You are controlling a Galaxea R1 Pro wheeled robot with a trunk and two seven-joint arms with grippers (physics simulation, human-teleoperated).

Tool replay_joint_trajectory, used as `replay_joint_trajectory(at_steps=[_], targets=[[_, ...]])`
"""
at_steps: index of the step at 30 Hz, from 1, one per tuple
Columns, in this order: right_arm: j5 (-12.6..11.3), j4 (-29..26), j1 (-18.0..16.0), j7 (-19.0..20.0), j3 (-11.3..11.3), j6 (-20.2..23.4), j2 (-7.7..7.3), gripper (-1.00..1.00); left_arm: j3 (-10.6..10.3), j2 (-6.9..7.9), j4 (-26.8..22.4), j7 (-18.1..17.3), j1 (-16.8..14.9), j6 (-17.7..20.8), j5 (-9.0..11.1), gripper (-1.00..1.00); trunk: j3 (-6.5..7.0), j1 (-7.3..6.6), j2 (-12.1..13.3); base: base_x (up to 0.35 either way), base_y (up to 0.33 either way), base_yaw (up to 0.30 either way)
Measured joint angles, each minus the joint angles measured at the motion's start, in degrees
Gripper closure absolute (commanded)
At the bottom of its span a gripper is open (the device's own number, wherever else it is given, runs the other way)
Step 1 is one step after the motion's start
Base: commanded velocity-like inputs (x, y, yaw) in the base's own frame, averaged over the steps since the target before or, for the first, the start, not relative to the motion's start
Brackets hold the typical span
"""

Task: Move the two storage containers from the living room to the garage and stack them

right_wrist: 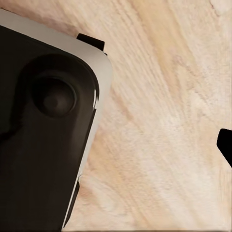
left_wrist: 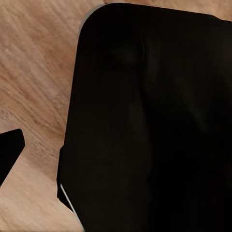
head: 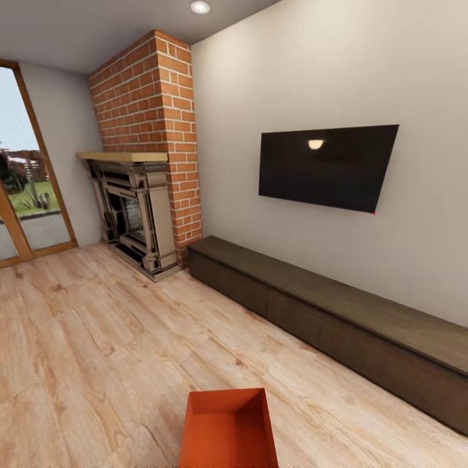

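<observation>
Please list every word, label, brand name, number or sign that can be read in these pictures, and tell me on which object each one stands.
No readable text in any view.
The black TV shows no brand name, only a lamp's reflection and a tiny red dot at its lower corner.
The red-orange storage container has plain walls, no label.
The brick fireplace and the dark bench carry no marks.
The wrist views show dark robot parts over the wood floor, without lettering.

A red brick chimney [head: 153,123] rises over a stone fireplace [head: 133,218] with a pale wooden mantel [head: 122,156]. A wood-framed glass door [head: 23,188] stands at the wall's far corner, and a recessed ceiling light [head: 200,7] glows above.
</observation>
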Motion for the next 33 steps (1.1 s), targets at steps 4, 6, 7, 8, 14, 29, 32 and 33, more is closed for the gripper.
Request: replay_joint_trajectory(at_steps=[4,6,7,8,14,29,32,33], targets=[[0.00,0.00,0.00,0.03,0.00,0.11,0.07,-1.00,-0.01,0.00,0.00,0.00,0.00,0.00,0.00,-1.00,-0.37,0.00,0.00,0.000,0.000,0.000],[0.00,0.00,0.00,0.04,0.00,0.12,0.07,-1.00,-0.01,0.00,0.00,0.00,0.00,0.00,0.00,-1.00,-0.56,0.00,0.00,0.000,0.000,0.000],[0.00,0.00,0.00,0.04,0.00,0.12,0.05,-1.00,-0.01,0.00,0.00,0.00,0.00,0.00,0.00,-1.00,-0.65,0.00,0.00,0.000,0.000,0.000],[0.00,0.00,0.00,0.05,0.00,0.13,0.02,-1.00,-0.01,0.00,0.00,0.00,0.00,0.00,0.00,-1.00,-0.74,0.00,0.00,0.000,0.000,0.000],[0.00,0.00,0.00,0.06,0.00,0.13,0.03,-1.00,-0.01,-0.01,0.00,0.00,0.00,0.00,0.00,-1.00,-1.30,0.00,0.00,0.000,0.000,0.000],[0.01,0.00,0.00,0.13,0.01,0.06,-0.03,-1.00,-0.01,-0.01,0.00,0.00,0.00,0.00,-0.01,-1.00,-2.69,0.00,0.00,0.000,0.000,0.000],[0.01,0.00,0.00,0.12,0.01,0.06,-0.03,-1.00,-0.01,-0.01,0.00,0.00,0.00,0.00,0.00,-1.00,-2.97,0.00,0.00,0.000,0.000,0.000],[0.00,0.00,0.00,0.13,0.01,0.06,-0.03,-1.00,-0.01,-0.01,0.00,0.00,0.00,0.00,-0.01,-1.00,-3.07,0.00,0.00,0.000,0.000,0.000]])
